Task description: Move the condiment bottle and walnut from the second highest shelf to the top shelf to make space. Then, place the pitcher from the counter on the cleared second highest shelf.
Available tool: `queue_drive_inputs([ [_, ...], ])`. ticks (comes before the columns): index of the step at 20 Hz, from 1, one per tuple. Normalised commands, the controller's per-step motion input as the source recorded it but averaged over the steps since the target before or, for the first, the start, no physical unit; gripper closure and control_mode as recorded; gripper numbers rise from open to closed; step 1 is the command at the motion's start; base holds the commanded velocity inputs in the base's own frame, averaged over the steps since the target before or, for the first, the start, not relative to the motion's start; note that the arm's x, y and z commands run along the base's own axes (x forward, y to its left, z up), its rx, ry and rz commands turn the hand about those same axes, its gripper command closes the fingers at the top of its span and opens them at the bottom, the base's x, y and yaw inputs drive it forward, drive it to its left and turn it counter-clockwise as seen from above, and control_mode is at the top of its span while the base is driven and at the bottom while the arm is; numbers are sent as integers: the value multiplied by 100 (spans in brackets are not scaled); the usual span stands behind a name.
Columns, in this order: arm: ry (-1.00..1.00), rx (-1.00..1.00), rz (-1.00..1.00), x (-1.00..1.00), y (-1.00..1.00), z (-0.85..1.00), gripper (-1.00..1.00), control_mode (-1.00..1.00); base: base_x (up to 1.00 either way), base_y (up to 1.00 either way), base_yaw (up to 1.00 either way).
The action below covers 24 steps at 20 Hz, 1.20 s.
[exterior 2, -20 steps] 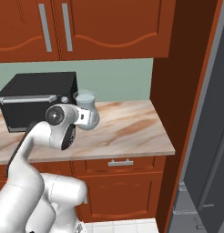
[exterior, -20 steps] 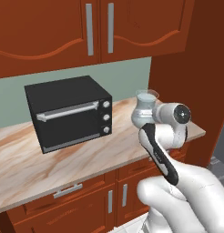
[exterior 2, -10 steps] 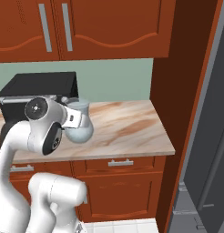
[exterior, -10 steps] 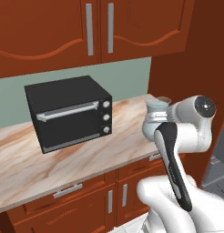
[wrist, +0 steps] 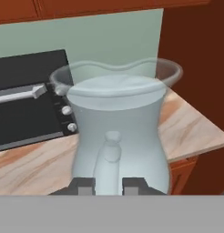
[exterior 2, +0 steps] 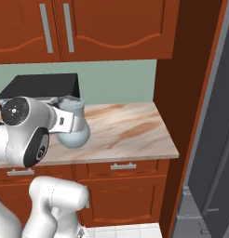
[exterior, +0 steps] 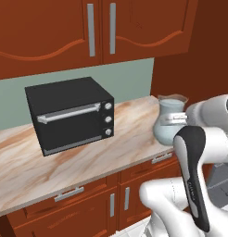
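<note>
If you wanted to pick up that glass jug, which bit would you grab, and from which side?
The handle. In the hand view the pitcher stands upright, wide belly below a flared rim, with a slim vertical handle facing the hand. The belly looks too wide for the fingers, so come level, from the handle side; the fingers already close on it there.

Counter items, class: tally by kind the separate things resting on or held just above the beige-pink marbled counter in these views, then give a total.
Black toaster oven with silver handle and three knobs: 1
Clear pale grey-blue glass pitcher, with the gripper shut on its handle: 1
Total: 2
</note>
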Motion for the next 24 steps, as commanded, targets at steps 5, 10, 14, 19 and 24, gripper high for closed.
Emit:
queue_drive_inputs([
  [5,-12,-1,0,-13,8,26,100,-100,0,0,0],
  [10,-2,-1,0,-5,3,1,100,100,-44,5,0],
  [14,0,0,0,0,0,0,100,100,-92,0,-5],
  [19,0,0,0,0,0,0,100,100,-84,-21,-25],
  [24,0,0,0,0,0,0,100,100,-56,-45,-39],
])
